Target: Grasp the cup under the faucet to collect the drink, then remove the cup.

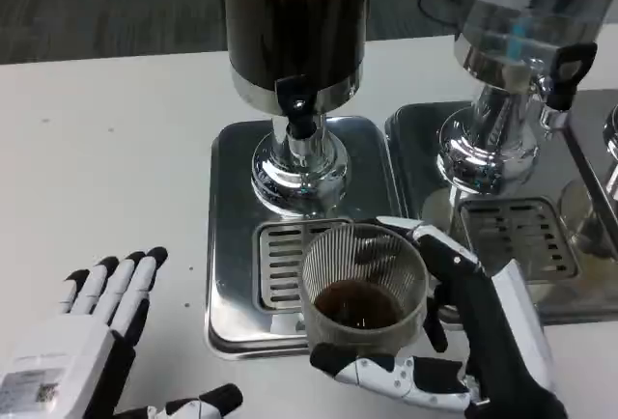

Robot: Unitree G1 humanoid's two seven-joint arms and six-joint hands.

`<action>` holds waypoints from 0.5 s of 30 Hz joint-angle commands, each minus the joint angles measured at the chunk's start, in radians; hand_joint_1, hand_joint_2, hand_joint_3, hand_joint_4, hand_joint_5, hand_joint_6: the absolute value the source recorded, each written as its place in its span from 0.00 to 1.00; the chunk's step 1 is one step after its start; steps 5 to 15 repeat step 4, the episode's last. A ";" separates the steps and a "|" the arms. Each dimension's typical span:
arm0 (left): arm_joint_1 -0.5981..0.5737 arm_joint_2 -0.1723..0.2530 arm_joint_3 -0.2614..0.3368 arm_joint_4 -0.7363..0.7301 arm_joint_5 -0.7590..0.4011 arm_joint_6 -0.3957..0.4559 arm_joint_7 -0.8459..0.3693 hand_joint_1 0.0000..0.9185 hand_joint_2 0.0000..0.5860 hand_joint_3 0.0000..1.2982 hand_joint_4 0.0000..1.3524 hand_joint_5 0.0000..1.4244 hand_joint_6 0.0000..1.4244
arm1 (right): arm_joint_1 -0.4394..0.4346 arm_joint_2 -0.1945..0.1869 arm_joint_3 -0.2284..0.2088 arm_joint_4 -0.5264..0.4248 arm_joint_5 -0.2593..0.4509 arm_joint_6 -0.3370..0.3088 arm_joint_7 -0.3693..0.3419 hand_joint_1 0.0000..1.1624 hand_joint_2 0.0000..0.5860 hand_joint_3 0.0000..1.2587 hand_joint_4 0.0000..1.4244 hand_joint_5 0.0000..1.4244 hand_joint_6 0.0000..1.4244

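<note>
Cup (363,289) stands upright, mouth up, held by right hand (463,342).

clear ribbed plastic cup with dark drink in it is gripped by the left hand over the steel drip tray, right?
Not quite: the head view shows the right hand gripping the clear ribbed plastic cup with dark drink in it, over the steel drip tray. The left hand is held open above the white table.
</note>
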 commanded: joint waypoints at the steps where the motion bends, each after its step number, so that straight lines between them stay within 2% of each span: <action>1: 0.001 0.022 -0.008 0.003 -0.008 -0.010 -0.010 0.00 0.07 0.00 0.00 0.00 0.00 | -0.015 0.026 -0.008 -0.006 0.005 -0.038 -0.033 0.85 0.14 0.46 0.51 0.70 1.00; 4: -0.002 0.019 -0.011 0.005 -0.014 -0.007 -0.013 0.00 0.09 0.00 0.00 0.00 0.00 | -0.023 0.032 -0.020 0.004 0.005 -0.039 -0.045 0.85 0.13 0.46 0.51 0.70 1.00; 15: -0.002 0.019 -0.011 0.005 -0.014 -0.007 -0.013 0.00 0.09 0.00 0.00 0.00 0.00 | -0.023 0.032 -0.020 0.004 0.005 -0.039 -0.045 0.85 0.13 0.46 0.51 0.70 1.00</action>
